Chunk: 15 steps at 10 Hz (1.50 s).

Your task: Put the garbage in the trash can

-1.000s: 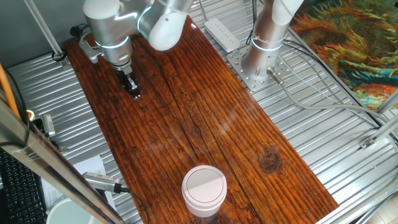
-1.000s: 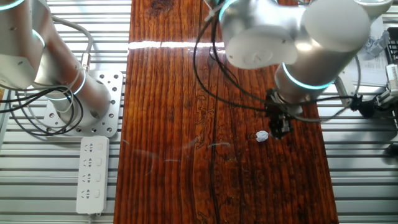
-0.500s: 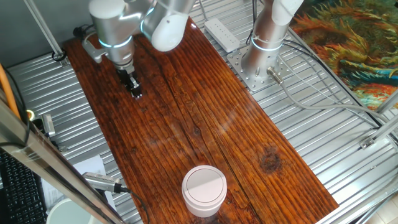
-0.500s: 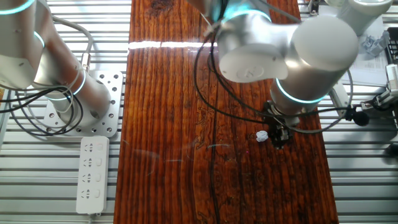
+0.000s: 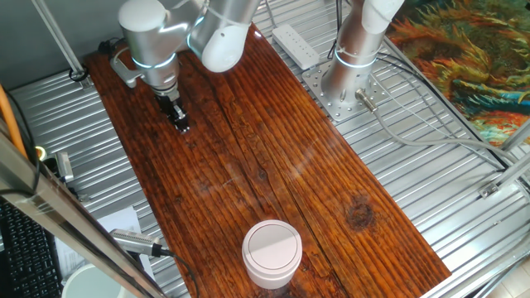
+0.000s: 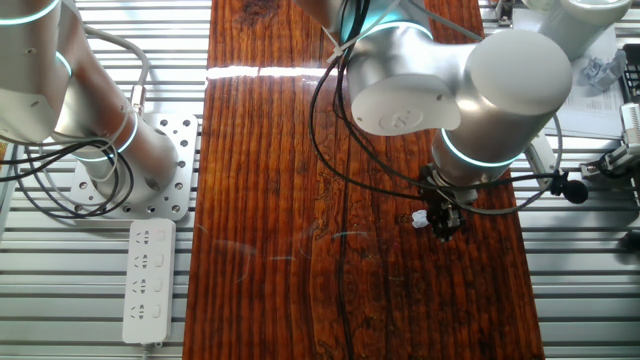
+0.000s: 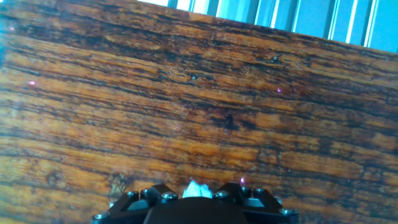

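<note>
Claw: low over the wooden surface, upper left of one fixed view, right of centre in the other; the hand view shows white between its tips, but it is open around the garbage, not yet gripping it.
Garbage: tiny white scrap at the bottom centre of the hand view, seated between the tips; a sliver shows at the claw's left edge in the other fixed view.
Trash can: white cylinder, lid on, bottom centre of one fixed view; well apart from the claw.
Risk: scrap is small, so a shallow pinch could let it slip on lifting; the closed lid may block the drop.
View differences: only one fixed view shows the can; only the hand view shows the scrap between the tips.
</note>
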Motion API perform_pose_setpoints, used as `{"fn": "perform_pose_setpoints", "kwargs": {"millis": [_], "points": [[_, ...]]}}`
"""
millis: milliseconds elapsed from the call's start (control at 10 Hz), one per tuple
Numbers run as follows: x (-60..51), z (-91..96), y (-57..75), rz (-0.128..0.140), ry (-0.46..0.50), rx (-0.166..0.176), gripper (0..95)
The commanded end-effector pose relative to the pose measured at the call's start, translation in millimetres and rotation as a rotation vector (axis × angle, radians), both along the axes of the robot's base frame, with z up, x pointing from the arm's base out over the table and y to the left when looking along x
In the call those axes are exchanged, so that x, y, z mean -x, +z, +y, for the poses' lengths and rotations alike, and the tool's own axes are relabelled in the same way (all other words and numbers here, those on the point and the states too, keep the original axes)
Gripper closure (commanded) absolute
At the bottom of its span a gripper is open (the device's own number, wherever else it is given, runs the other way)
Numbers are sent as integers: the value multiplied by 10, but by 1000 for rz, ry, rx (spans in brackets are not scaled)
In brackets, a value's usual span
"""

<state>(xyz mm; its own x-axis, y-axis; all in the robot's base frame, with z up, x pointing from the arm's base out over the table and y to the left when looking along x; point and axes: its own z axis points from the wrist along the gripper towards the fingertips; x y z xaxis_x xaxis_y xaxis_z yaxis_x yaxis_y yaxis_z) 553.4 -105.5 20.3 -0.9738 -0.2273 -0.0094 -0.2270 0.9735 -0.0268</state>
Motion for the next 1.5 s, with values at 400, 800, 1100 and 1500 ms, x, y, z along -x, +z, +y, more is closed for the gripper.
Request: {"fn": "perform_pose_setpoints", "kwargs": {"millis": [400,800,1100,1500], "points": [[15,-5,-15,15,-6,12,570],[74,-17,-43,15,-3,14,760],[81,-18,-44,15,-6,16,760],[81,-18,-44,15,-7,15,760]]}}
